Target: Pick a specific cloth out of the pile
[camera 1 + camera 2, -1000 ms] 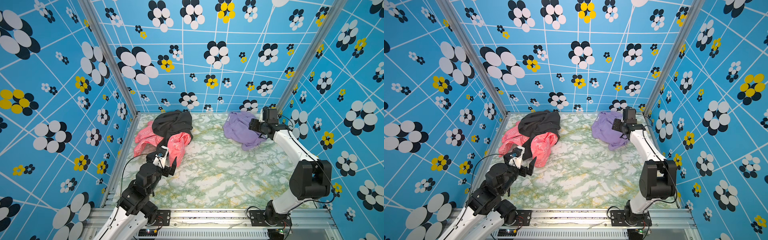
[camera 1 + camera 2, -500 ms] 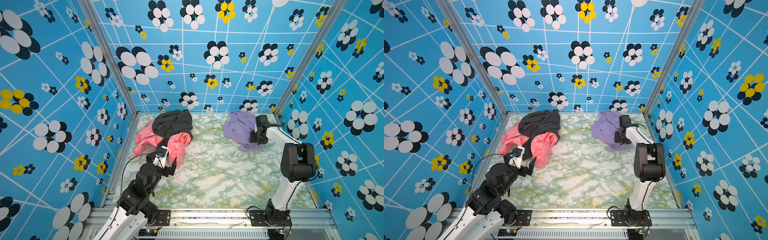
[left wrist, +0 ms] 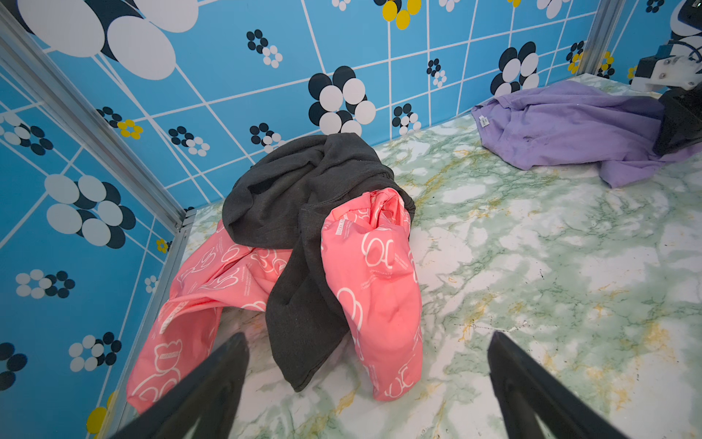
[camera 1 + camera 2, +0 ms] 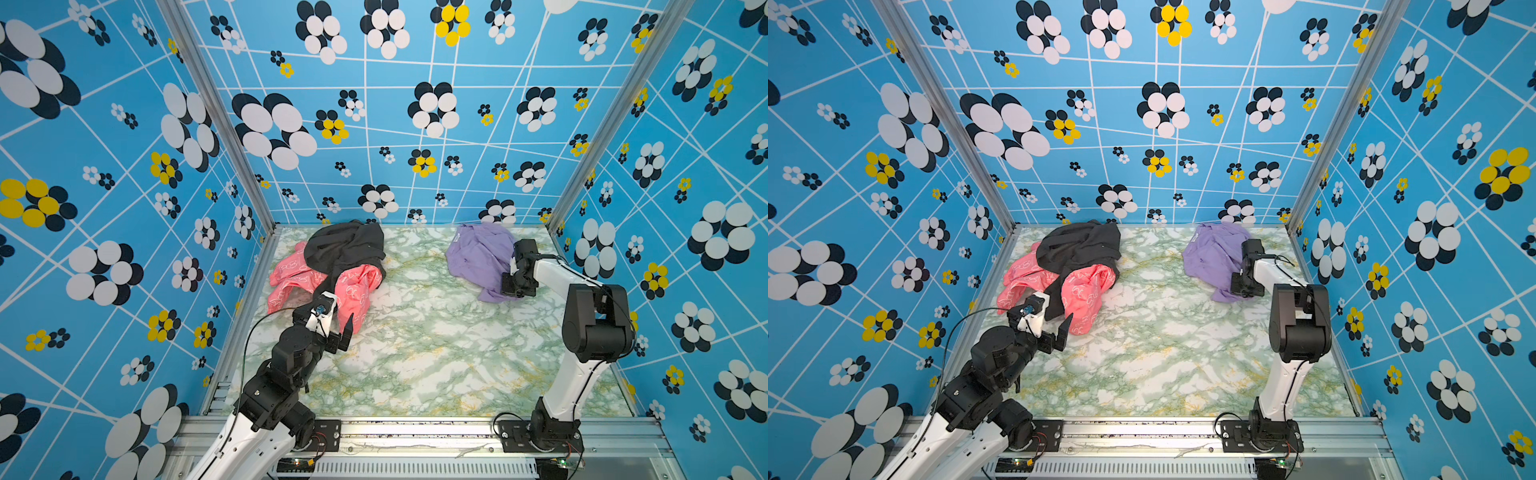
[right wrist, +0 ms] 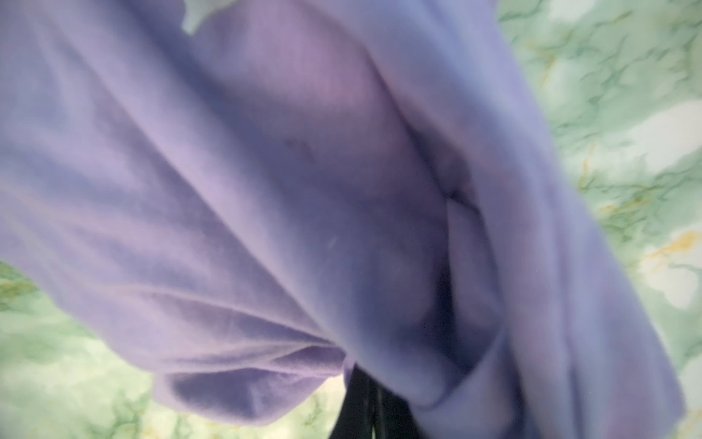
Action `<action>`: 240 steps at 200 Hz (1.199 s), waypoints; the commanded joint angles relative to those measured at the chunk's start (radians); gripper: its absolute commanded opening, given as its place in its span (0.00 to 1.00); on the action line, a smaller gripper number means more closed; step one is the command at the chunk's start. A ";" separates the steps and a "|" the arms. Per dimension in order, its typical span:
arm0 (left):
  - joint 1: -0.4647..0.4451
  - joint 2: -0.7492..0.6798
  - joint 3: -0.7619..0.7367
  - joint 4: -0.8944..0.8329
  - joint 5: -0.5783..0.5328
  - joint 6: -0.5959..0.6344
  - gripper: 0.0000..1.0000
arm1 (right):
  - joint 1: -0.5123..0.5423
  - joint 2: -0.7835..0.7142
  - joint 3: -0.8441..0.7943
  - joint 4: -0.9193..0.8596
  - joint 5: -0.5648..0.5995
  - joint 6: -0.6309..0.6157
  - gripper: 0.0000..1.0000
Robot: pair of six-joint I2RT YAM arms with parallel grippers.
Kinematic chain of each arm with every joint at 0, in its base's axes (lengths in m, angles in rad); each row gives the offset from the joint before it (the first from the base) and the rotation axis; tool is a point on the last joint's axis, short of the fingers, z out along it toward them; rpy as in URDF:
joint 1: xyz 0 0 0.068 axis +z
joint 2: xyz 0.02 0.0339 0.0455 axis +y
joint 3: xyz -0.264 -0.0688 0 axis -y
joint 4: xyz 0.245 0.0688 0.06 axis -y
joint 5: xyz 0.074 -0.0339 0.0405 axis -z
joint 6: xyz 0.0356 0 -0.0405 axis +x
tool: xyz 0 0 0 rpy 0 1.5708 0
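The lavender cloth (image 4: 478, 257) (image 4: 1214, 257) (image 3: 569, 129) lies crumpled at the table's back right, a small white label at its far-left corner. It is apart from the pile, where a black garment (image 4: 345, 245) drapes over a coral-pink printed one (image 4: 357, 291) at back left. My right gripper (image 4: 509, 286) (image 4: 1241, 286) is down on the cloth's near-right edge. In the right wrist view the gripper (image 5: 374, 403) is shut with purple fabric (image 5: 266, 190) bunched over its fingers. My left gripper (image 4: 340, 332) (image 3: 368, 342) hangs open just in front of the pile, empty.
The marble-patterned table (image 4: 436, 353) is walled by blue flowered panels on three sides, with aluminium corner posts (image 4: 582, 158). The cloth lies close to the right wall and back wall. A metal rail (image 4: 415, 428) runs along the front edge.
The right gripper came down and toward the front along the cloth's right side, and its jaws went from open to shut on the fabric. The left arm stayed still.
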 commanded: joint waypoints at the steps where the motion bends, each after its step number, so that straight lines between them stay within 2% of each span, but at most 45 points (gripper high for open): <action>1: 0.007 -0.014 -0.018 0.002 -0.006 0.013 0.99 | -0.014 0.003 -0.031 -0.012 -0.050 0.002 0.02; 87: 0.007 -0.016 -0.018 0.002 -0.005 0.013 0.99 | -0.029 0.009 -0.081 -0.011 -0.111 0.014 0.04; 127: 0.008 -0.017 -0.018 0.002 -0.004 0.011 0.99 | -0.028 -0.035 -0.086 0.007 -0.140 0.027 0.11; 166: 0.007 -0.018 -0.018 0.002 -0.004 0.011 0.99 | -0.028 -0.152 -0.086 0.032 -0.149 0.071 0.18; 186: 0.007 -0.017 -0.018 0.002 -0.006 0.011 0.99 | -0.028 -0.227 -0.084 0.051 -0.157 0.104 0.24; 207: 0.008 -0.018 -0.020 0.003 -0.006 0.011 0.99 | -0.028 -0.282 -0.073 0.076 -0.172 0.127 0.36; 240: 0.007 -0.018 -0.020 0.003 -0.005 0.012 0.99 | -0.027 -0.265 0.013 0.042 -0.170 0.110 0.49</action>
